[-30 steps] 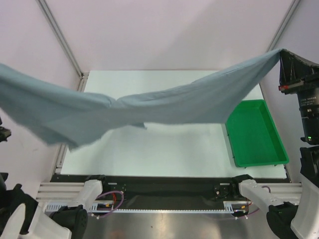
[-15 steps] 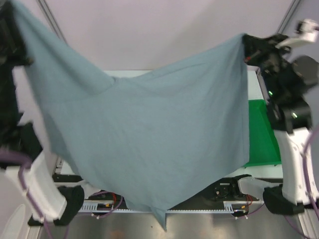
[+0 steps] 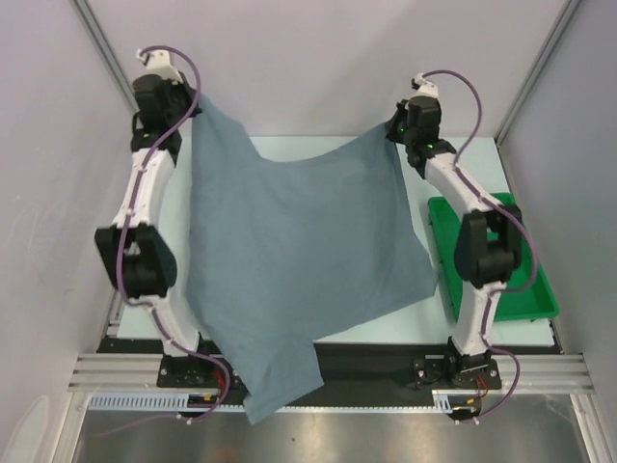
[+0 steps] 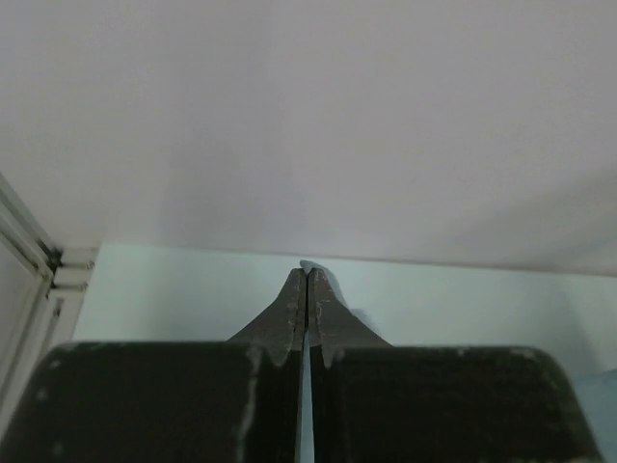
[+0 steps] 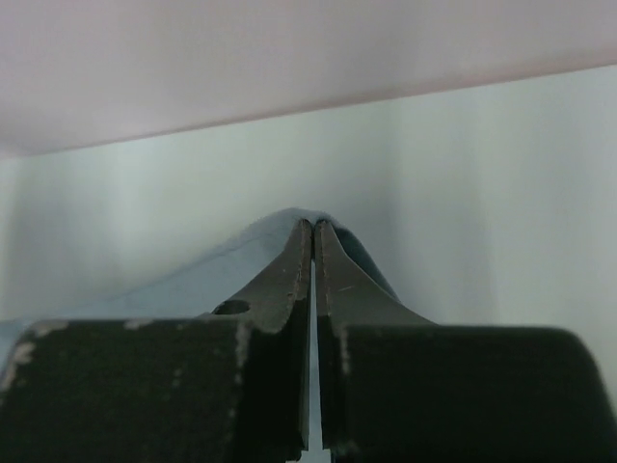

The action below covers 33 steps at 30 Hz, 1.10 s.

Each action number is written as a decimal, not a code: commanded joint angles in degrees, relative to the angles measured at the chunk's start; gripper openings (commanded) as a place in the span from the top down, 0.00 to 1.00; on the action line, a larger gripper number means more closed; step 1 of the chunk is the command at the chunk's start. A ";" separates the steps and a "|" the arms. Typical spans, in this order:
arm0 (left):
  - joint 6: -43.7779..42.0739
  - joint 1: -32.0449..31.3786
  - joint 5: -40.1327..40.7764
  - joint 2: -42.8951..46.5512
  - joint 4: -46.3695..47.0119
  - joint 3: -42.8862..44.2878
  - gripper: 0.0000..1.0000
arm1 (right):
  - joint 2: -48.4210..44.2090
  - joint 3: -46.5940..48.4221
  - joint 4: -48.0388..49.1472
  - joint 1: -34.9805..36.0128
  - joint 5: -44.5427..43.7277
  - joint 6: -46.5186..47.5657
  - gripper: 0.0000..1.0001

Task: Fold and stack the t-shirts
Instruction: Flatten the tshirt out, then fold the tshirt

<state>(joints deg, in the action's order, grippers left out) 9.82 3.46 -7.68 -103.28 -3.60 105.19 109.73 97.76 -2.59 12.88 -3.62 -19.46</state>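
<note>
Top external view shows the near end of the t-shirt point(image 3: 299, 251) hanging over the near edge of the bench point(image 3: 299, 147), left of the middle, and down across the black rail point(image 3: 386, 362). It is plain slate blue-grey cloth with no print. It lies spread open with soft creases and covers most of the middle of the bench. Its right corner lies just beside the left rim of the green tray point(image 3: 528, 289), which sits at the near right corner. Toward the far edge the cloth rises, and its top edge sags between two lifted corners. The left gripper point(image 3: 190, 99) pinches the far left corner and the right gripper point(image 3: 395, 132) pinches the far right one. In both wrist views the fingers are pressed fully together, with a thin edge of cloth between them.
</note>
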 commanded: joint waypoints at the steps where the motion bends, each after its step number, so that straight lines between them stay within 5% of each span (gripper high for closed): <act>1: -1.74 1.02 1.00 -5.85 8.26 0.80 1.00 | 8.71 9.44 7.60 -0.05 1.41 1.27 1.00; 5: -0.95 1.81 -0.83 -20.69 5.80 9.84 1.00 | 21.62 18.49 6.20 -0.58 1.86 1.18 1.00; 13: 1.34 2.95 -1.98 -31.96 2.47 26.99 1.00 | 31.84 31.34 2.86 -2.51 2.74 2.85 1.00; 33: 7.23 3.04 -8.31 -29.52 -0.79 26.39 1.00 | 39.68 39.62 3.03 -5.85 6.87 0.22 1.00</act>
<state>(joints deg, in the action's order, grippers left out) 15.79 6.66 -13.78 -136.90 -4.49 130.19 148.81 134.26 -1.76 7.27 2.31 -18.46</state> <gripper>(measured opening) 0.008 0.011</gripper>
